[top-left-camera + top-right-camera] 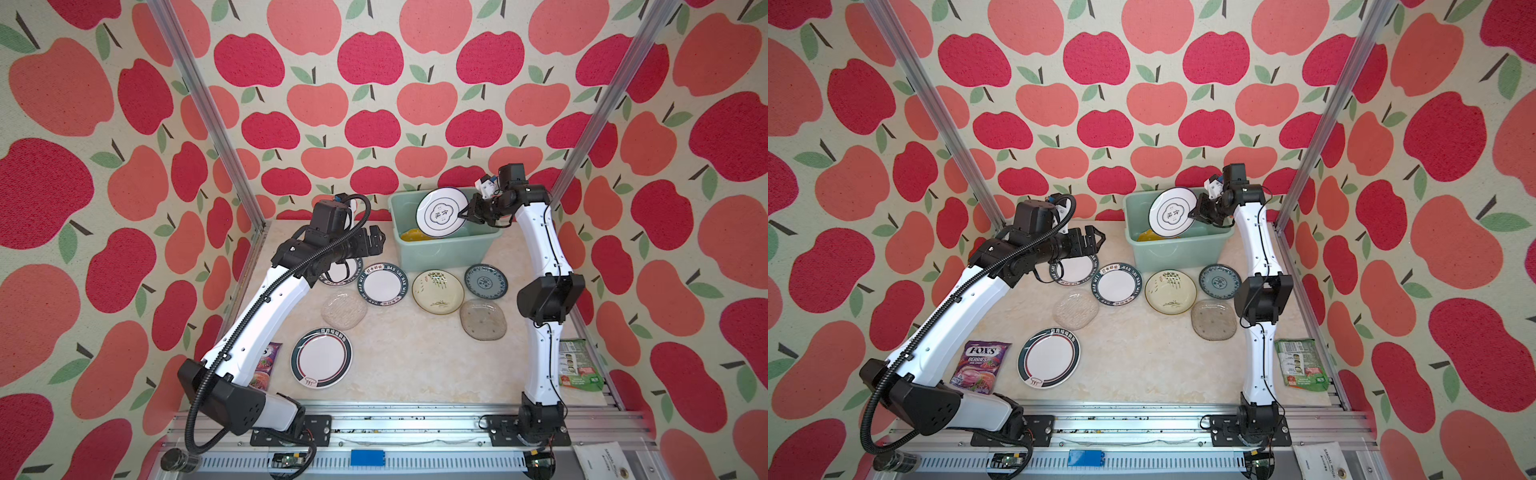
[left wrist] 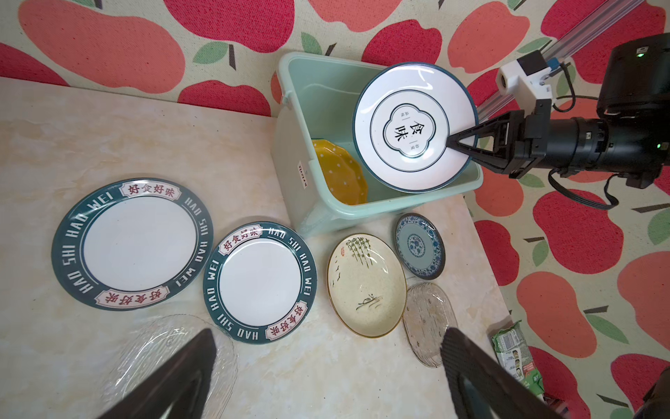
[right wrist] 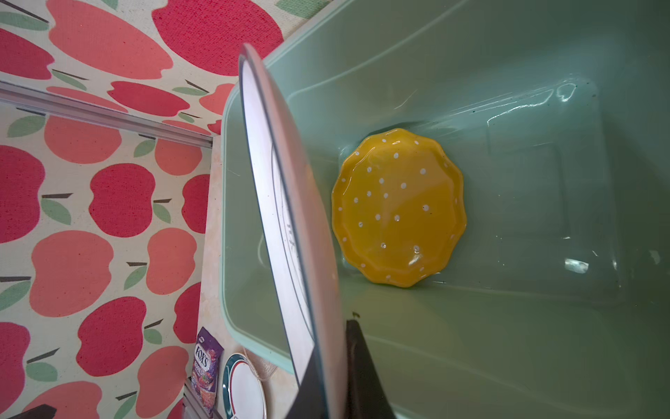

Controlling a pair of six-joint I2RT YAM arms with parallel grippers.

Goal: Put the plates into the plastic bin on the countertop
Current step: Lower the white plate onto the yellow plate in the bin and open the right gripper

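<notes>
While the yellow plate lies in the bin at twelve o'clock, right fingers pinch the emblem plate tilted over it; seemingly seven plates sit on the bench, left fingers spread empty.

Bright, even light; soft shadows on the countertop, glare patches inside the plastic bin, wide-angle bowing at edges, emblem plate blurred in close-up.

Beige countertop — mint bin, seven plates, two packets
</notes>
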